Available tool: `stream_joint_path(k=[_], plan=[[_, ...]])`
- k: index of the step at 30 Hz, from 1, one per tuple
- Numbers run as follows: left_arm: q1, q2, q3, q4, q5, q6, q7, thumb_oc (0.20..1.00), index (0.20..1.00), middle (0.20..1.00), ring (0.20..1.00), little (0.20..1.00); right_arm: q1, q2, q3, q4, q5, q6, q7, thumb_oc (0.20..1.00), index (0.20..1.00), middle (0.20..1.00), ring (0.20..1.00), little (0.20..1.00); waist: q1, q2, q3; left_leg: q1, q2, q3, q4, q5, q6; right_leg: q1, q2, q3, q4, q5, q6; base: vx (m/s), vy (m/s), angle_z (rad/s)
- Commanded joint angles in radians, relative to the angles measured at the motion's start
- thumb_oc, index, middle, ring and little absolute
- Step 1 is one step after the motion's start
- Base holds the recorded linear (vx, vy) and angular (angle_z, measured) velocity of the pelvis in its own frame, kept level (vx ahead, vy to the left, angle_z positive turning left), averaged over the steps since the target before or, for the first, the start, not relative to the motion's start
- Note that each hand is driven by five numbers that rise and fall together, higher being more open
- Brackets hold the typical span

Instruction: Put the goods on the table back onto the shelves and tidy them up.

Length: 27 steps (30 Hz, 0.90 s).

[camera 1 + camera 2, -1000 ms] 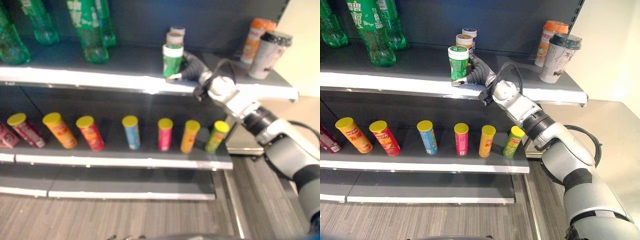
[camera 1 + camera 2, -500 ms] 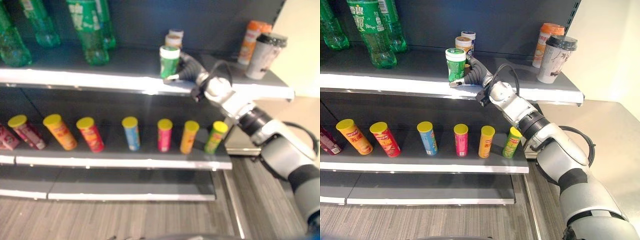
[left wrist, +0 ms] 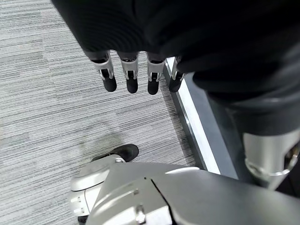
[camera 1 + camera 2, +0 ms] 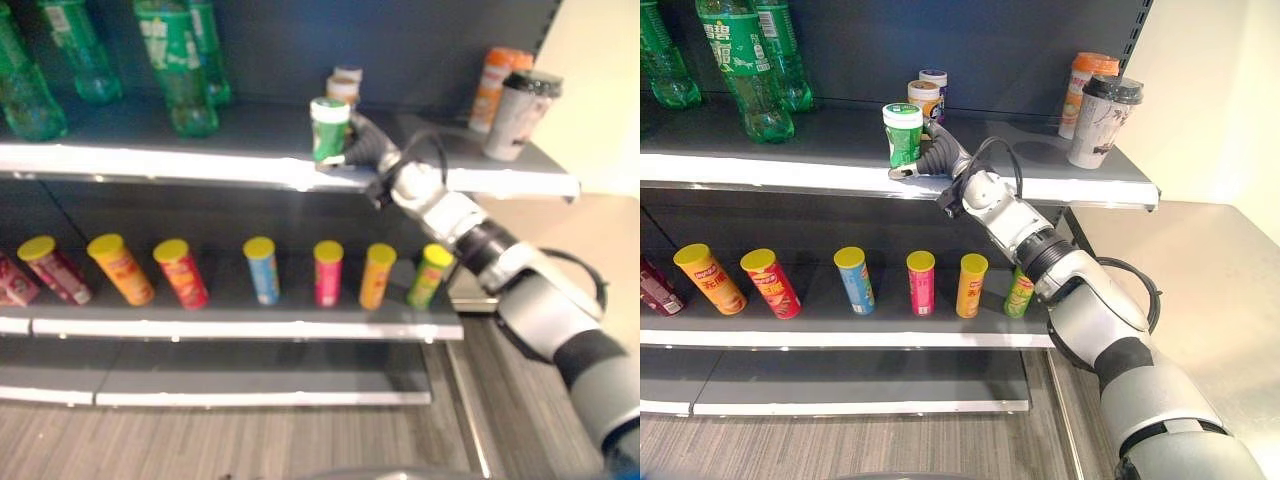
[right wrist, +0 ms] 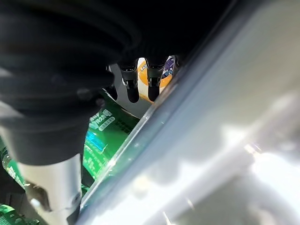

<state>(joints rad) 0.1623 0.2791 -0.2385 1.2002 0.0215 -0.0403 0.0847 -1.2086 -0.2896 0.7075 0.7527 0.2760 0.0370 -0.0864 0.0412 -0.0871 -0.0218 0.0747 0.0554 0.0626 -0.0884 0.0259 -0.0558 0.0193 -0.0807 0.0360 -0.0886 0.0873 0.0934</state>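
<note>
A green can with a white lid stands upright near the front edge of the top shelf. My right hand reaches in from the right and is open around it, thumb at the front, fingers behind. In the right wrist view the green can sits between the thumb and the fingers. Two more small cans stand just behind it. My left hand hangs over the floor with straight fingers, holding nothing.
Green bottles stand at the top shelf's left, an orange cup and a grey lidded cup at its right end. Several yellow-lidded tubes line the middle shelf. A steel table lies to the right.
My right hand has moved the green can leftward along the top shelf, away from the cups. The left hand has not moved.
</note>
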Motion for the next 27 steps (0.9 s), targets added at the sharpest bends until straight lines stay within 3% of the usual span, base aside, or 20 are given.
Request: stream_joint_path(k=[1,14,27], plan=[[-0.071,0.038,-0.050,0.075,0.030,-0.004,0.018,1.000,1.000,1.000,1.000,1.000,-0.153,0.005,-0.028,0.128,-0.034,-0.009,-0.030,1.000,1.000,1.000,1.000,1.000,0.040,-0.029,0.059,0.022,-0.035,-0.085,0.001,-0.127,0.046,0.020,-0.098,-0.006,0.033,-0.023,0.062,0.00,0.000,0.00],[-0.071,0.045,-0.051,0.077,0.031,-0.004,0.017,1.000,1.000,1.000,1.000,1.000,-0.170,0.004,-0.052,0.196,-0.050,-0.003,-0.043,1.000,1.000,1.000,1.000,1.000,0.051,-0.026,0.058,0.022,-0.043,-0.093,0.001,-0.127,0.049,0.022,-0.108,-0.011,0.035,-0.020,0.064,0.00,0.000,0.00],[-0.076,0.044,-0.035,0.085,0.025,0.005,0.020,1.000,1.000,1.000,1.000,1.000,-0.170,-0.055,-0.034,0.114,-0.045,-0.002,-0.035,1.000,1.000,1.000,1.000,1.000,0.033,-0.023,0.052,0.030,-0.040,-0.086,0.001,-0.130,0.046,0.027,-0.108,-0.008,0.034,-0.026,0.064,0.00,0.000,0.00]])
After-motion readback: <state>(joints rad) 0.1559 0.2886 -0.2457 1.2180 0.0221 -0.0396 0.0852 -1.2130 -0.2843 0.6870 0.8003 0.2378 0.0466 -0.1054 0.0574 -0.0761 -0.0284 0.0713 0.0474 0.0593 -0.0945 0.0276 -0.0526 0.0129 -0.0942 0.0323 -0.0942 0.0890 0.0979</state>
